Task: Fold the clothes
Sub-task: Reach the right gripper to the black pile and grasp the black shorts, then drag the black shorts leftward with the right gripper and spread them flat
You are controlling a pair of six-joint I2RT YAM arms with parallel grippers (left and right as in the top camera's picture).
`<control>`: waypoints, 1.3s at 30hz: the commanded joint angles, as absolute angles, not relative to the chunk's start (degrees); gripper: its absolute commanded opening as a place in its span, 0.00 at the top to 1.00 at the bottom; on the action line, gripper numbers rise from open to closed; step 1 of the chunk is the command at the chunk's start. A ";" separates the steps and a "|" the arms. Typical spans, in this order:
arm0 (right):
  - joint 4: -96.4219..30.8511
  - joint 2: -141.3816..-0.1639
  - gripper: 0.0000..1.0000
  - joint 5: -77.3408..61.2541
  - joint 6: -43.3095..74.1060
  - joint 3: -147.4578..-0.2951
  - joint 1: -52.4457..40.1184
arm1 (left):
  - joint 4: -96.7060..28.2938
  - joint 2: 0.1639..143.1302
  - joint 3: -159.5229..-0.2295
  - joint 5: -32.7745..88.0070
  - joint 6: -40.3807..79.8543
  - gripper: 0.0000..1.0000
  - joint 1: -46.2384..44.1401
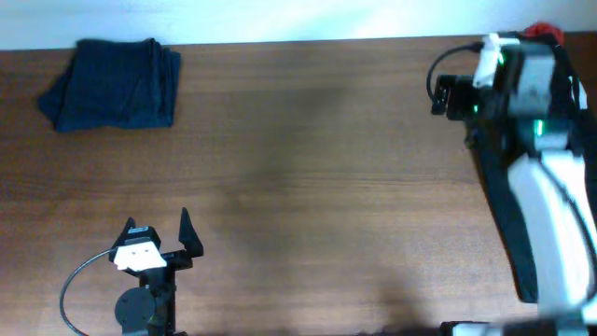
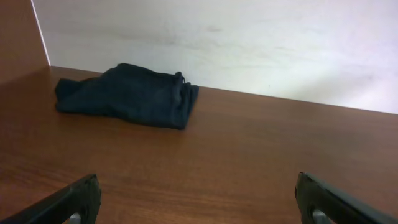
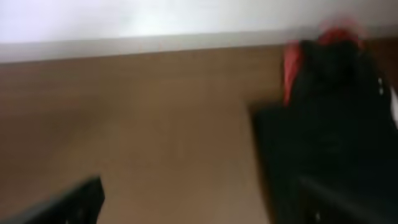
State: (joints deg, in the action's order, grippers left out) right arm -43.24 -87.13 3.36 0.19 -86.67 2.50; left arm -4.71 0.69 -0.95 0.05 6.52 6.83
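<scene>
Right tool (image 3: 202, 208) near blurred red-black garment (image 3: 329, 93)

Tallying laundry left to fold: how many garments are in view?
2. A navy garment lies folded at the table's far-left corner; a black garment with red parts lies at the right edge, partly under the right arm, which may hide more.

The plain garment (image 1: 112, 84) is navy blue, the blurred garment (image 3: 329, 81) black with red, the table (image 1: 317, 187) reddish-brown woodgrain.
</scene>
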 commanded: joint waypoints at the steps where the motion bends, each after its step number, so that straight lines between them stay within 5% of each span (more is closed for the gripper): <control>1: -47.37 -99.07 0.01 16.97 -11.22 -98.85 2.76 | -4.71 0.30 -0.54 0.14 6.83 0.01 7.03; 4: -46.09 -111.37 0.01 35.64 -18.02 -99.63 2.85 | -4.71 0.30 -0.54 0.14 6.83 0.01 7.03; 7: -44.10 -121.32 0.01 37.15 -18.90 -99.63 4.12 | -4.71 0.30 -0.54 0.14 6.83 0.01 7.03; 26: -34.46 -132.60 0.10 17.89 -22.26 -99.55 11.70 | -4.71 0.30 -0.54 0.14 6.83 0.01 7.03; 33: -34.30 -134.91 0.96 18.65 -18.46 -100.20 11.75 | -4.71 0.30 -0.54 0.14 6.83 0.01 7.03; 39: -35.51 -128.57 0.96 18.65 -12.97 -101.71 11.66 | -4.71 0.34 -0.54 0.14 6.83 0.01 7.03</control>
